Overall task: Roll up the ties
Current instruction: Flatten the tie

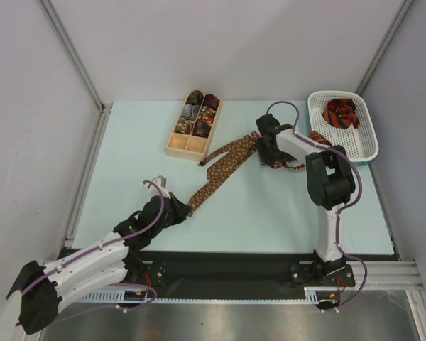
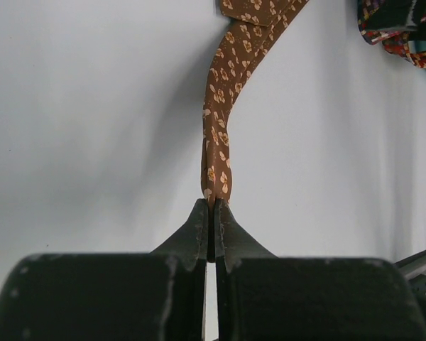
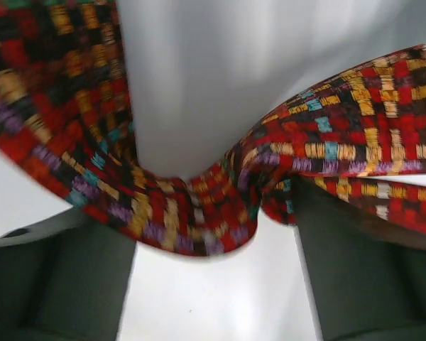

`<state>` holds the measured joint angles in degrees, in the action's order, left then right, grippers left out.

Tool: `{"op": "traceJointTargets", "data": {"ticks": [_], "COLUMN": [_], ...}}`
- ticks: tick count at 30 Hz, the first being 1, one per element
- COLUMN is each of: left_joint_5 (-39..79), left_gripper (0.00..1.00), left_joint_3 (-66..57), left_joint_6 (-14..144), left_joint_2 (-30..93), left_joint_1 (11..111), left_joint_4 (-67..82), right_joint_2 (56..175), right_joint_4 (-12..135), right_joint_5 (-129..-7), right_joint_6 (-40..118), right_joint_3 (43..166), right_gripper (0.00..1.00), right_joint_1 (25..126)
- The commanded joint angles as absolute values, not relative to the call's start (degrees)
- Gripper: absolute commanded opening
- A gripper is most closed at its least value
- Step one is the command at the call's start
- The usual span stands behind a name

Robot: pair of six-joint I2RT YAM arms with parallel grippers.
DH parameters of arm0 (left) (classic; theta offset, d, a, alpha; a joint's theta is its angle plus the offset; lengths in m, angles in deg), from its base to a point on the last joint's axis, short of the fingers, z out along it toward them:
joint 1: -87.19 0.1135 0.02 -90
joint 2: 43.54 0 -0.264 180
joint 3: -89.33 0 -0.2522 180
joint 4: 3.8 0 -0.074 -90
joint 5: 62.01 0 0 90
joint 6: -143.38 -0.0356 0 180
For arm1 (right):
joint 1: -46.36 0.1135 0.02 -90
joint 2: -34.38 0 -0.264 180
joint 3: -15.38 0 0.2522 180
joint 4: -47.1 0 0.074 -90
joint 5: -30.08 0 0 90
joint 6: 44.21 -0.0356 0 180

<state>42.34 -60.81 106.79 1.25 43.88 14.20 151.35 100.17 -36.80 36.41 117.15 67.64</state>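
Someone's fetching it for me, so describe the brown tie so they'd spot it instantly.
On the pale blue table, look between the light wooden divided box and the left arm's tool. The long brown fabric tie with small gold flowers lies stretched diagonally, its near end pinched in that tool. The nearby red plaid tie lacks that pattern.

The red plaid tie (image 3: pixel 192 213) is blurred in the right wrist view and leaves it at both sides. The upper edge of the left wrist view cuts the brown tie (image 2: pixel 214 142).
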Motion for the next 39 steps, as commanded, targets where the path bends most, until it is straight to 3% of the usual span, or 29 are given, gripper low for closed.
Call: {"op": "traceJointTargets", "data": {"ticks": [1,2,3,5,6,13,19,22,26,27,28,29,30,31,33,39], "left_joint_5": [42.41,42.58,42.76,43.02,43.2,43.81,42.85,42.41,42.23,41.88,41.53,41.27,40.83,40.74,40.56,40.04], "left_gripper": [0.0,0.0,0.0,0.0,0.0,0.0,0.0,0.0,0.0,0.0,0.0,0.0,0.0,0.0,0.0,0.01], "left_joint_3": [-58.36,-58.36,-58.36,-58.36,-58.36,-56.7,-56.25,-56.96,-57.57,-57.49,-57.49,-57.14,-56.87,-56.61,-56.08,-56.87], "left_joint_6": [104.71,104.45,104.27,103.66,103.57,101.46,100.41,100.23,99.61,99.44,99.0,98.74,98.39,97.86,97.24,96.36], "left_joint_2": [0.05,-0.12,-0.12,-0.12,-0.04,1.72,2.16,1.55,1.63,1.81,1.9,2.16,2.25,2.25,2.25,-0.38], "left_joint_1": [44.3,44.3,44.3,44.3,44.3,44.3,44.3,44.3,44.3,44.3,44.3,44.3,44.3,44.3,44.3,44.3], "left_joint_4": [14.45,14.62,14.54,14.62,14.62,14.89,15.76,15.68,15.77,15.77,15.77,15.94,16.55,16.91,17.78,20.33], "right_joint_2": [154.43,154.7,154.79,154.01,153.74,143.03,136.7,137.56,143.01,143.97,145.38,147.3,147.59,147.15,144.08,133.21], "right_joint_4": [100.41,100.15,99.97,98.75,98.3,93.99,93.99,95.4,98.73,99.78,100.84,102.41,104.61,104.63,102.53,96.23], "right_joint_5": [-35.57,-37.57,-38.11,-39.87,-38.92,-40.84,-46.19,-49.98,-49.11,-49.19,-50.32,-52.69,-51.75,-49.31,-45.77,-41.36], "right_joint_6": [33.76,33.32,32.7,32.61,32.61,29.63,21.55,17.76,19.6,19.51,20.47,21.09,21.71,22.15,23.82,30.13], "right_joint_3": [120.63,120.55,120.55,119.76,119.85,120.19,128.79,130.83,135.05,135.66,136.71,139.07,139.27,138.75,134.98,122.44], "right_gripper": [0.81,0.71,0.43,0.24,0.01,0.0,0.0,0.0,0.0,0.17,0.47,0.68,0.82,0.88,0.89,0.82], "right_joint_1": [65.18,64.56,63.86,62.71,62.8,57.54,43.84,37.32,36.61,36.52,36.34,36.78,37.56,38.7,42.04,55.3]}}
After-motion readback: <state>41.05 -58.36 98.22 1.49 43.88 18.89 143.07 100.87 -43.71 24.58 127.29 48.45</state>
